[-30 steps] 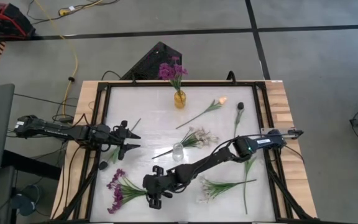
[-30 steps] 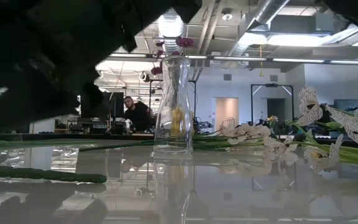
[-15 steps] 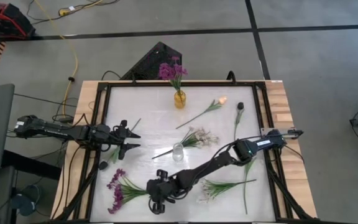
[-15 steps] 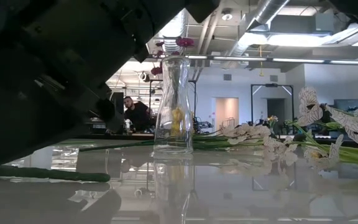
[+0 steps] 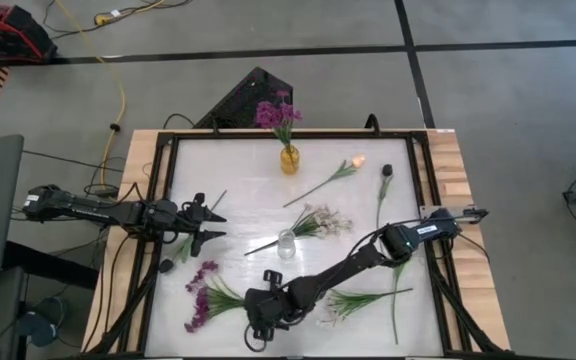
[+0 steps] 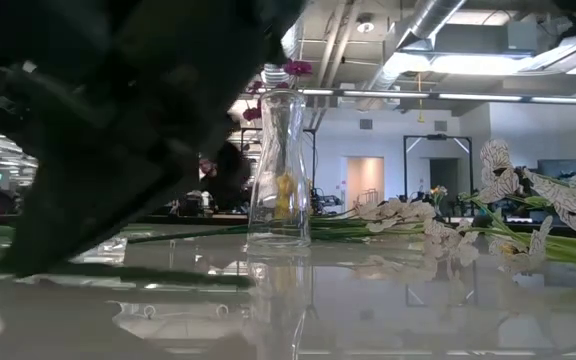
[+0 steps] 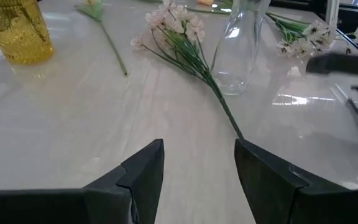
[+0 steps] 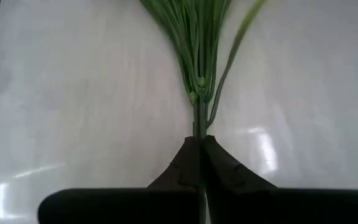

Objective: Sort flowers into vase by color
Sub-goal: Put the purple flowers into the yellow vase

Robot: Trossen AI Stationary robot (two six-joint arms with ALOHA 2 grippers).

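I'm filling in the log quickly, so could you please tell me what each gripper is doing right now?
Left gripper: open, empty, at the table's left side.
Right gripper: shut on the purple spray's stem.

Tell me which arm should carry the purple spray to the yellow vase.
Right. The right gripper is already shut on the purple spray by its stem. The left gripper hangs open at the table's left side, holding nothing. The yellow vase already holds purple flowers.

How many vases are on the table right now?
2: a yellow vase at the far edge holding purple flowers, and an empty clear vase near the table's middle.
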